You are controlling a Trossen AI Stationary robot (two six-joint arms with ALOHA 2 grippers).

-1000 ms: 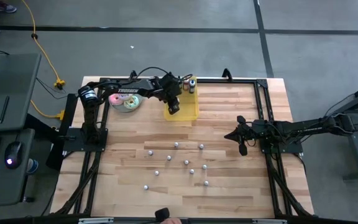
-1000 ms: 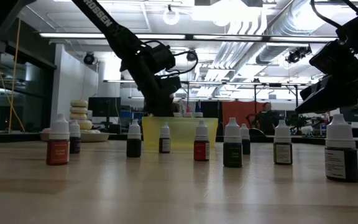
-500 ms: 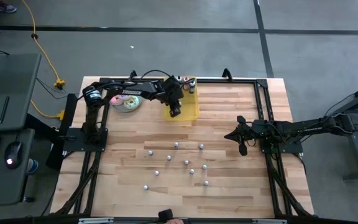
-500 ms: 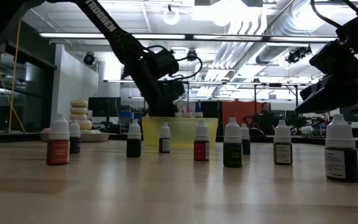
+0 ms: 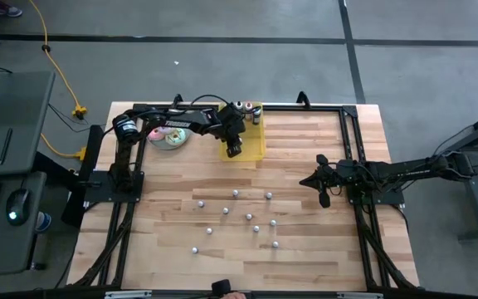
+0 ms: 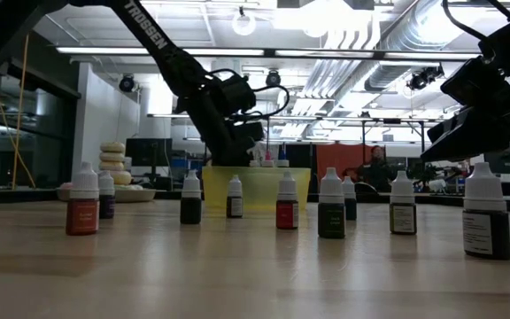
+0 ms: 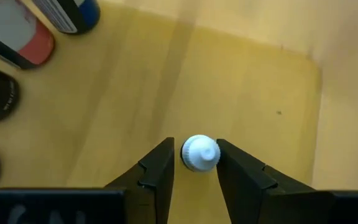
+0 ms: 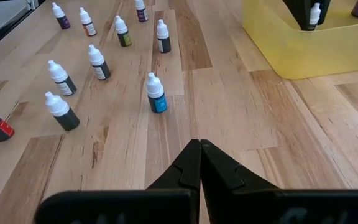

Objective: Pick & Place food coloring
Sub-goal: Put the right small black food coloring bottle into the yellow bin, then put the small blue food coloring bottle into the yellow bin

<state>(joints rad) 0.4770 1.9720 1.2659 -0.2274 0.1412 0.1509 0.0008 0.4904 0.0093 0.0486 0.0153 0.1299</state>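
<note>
jaws of the left gripper (image 7: 194,163) stood a little apart on either side of a white-capped food coloring bottle (image 7: 200,152), with a thin gap showing on each side of the cap, so the bottle stood inside the yellow tray (image 5: 251,148) rather than being squeezed. seen from above, the left arm reached across the far side of the surface (image 5: 305,249) and its gripper (image 5: 233,148) hung over the tray, which sat near the far edge beside a plate of pastel donuts (image 5: 167,135). a few larger bottles (image 5: 246,109) stood at the tray's far end. jaws of the right gripper (image 8: 199,163) were pressed together with nothing between them, hovering over the right side of the surface. about ten small bottles (image 5: 236,194) stood scattered on the wood in the middle of the surface, well apart from the tray, upright with whitish caps.
</note>
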